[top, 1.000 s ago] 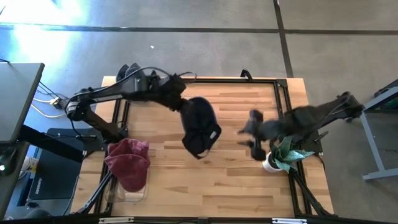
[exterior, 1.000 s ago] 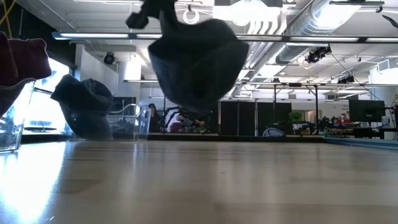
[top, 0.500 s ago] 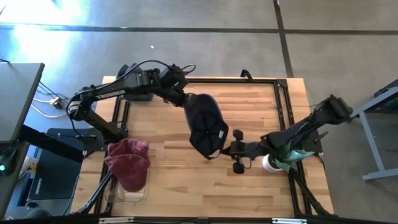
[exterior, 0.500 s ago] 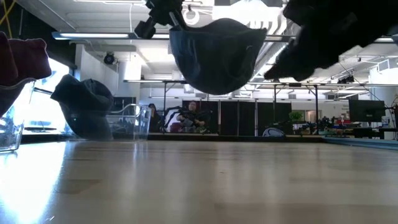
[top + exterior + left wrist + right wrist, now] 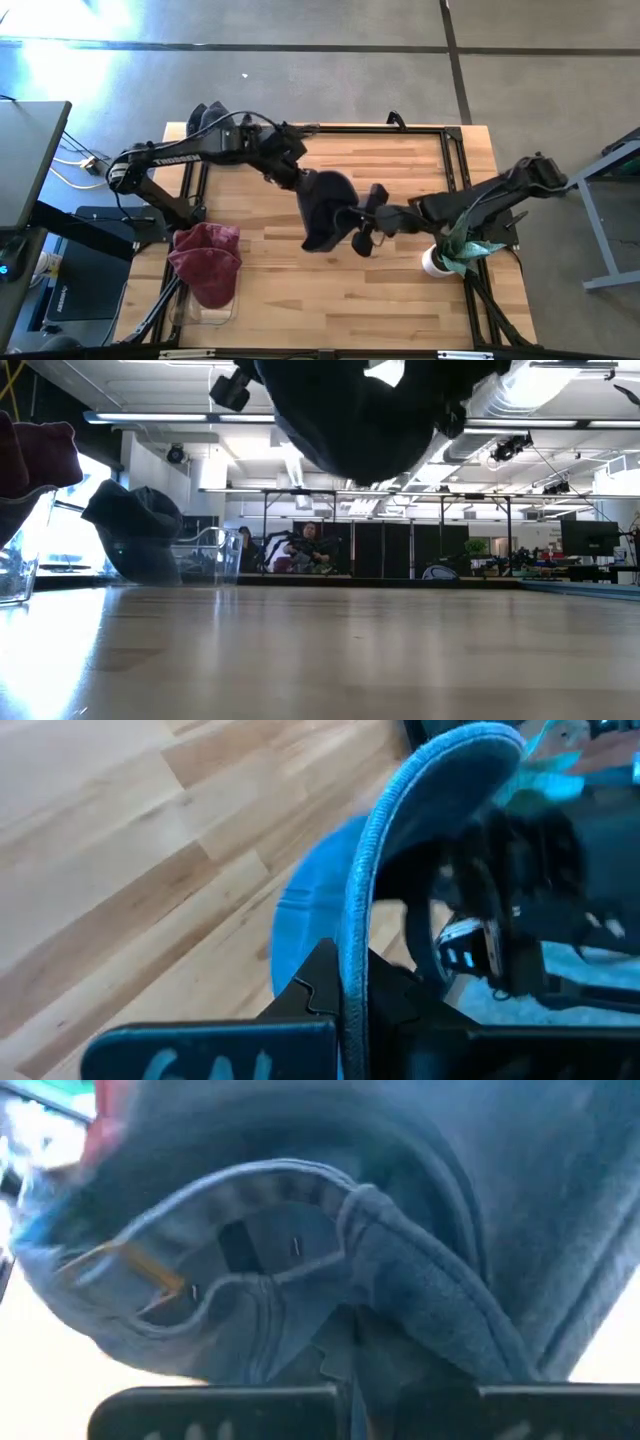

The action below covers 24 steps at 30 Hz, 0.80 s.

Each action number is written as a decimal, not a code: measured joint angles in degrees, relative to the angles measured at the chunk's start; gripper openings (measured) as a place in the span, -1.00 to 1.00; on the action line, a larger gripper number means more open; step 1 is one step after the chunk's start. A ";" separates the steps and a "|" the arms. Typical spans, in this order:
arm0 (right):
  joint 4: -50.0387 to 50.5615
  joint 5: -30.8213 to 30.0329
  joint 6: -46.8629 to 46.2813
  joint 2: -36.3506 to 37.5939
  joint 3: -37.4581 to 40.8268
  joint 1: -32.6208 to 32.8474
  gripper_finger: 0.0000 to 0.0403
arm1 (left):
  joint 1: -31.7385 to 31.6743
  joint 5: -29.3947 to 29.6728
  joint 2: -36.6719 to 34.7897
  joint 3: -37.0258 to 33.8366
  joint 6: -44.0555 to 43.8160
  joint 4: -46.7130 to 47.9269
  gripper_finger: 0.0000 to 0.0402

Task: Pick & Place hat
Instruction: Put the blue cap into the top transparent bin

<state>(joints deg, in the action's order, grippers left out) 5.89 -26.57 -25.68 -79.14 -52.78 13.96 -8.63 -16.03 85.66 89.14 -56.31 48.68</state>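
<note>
Above mid-table (image 5: 400, 290), both arms' fingers pinch the raised dark hat (image 5: 322, 205).

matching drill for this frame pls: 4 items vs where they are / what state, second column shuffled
1. dark hat
2. red hat
3. left gripper
4. white cup

a. front-left, on a clear bin
b. held above the table's middle
c. right edge of the table
d. shut on the dark hat's brim

Pairs: 1-b, 2-a, 3-d, 4-c
</note>
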 joint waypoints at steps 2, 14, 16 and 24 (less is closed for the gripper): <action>2.39 5.76 -2.60 -1.10 0.13 -1.72 -0.99 | 1.80 0.85 1.80 0.17 -0.62 -0.10 -1.00; 5.06 27.10 -16.95 -1.31 2.38 -1.50 -0.79 | 2.75 -4.96 13.96 -0.22 2.27 -1.77 -1.00; 7.56 29.37 -18.07 0.78 2.38 -1.03 -0.67 | 2.23 -7.35 15.37 0.22 2.93 -4.44 -1.00; 16.20 31.61 -20.85 11.38 2.38 1.97 -0.29 | -3.84 -15.55 18.90 -0.24 8.00 -5.46 -1.00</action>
<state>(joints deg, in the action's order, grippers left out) 22.08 5.04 -46.52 -67.75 -50.40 15.93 -12.46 -31.58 104.57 88.90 -48.31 43.22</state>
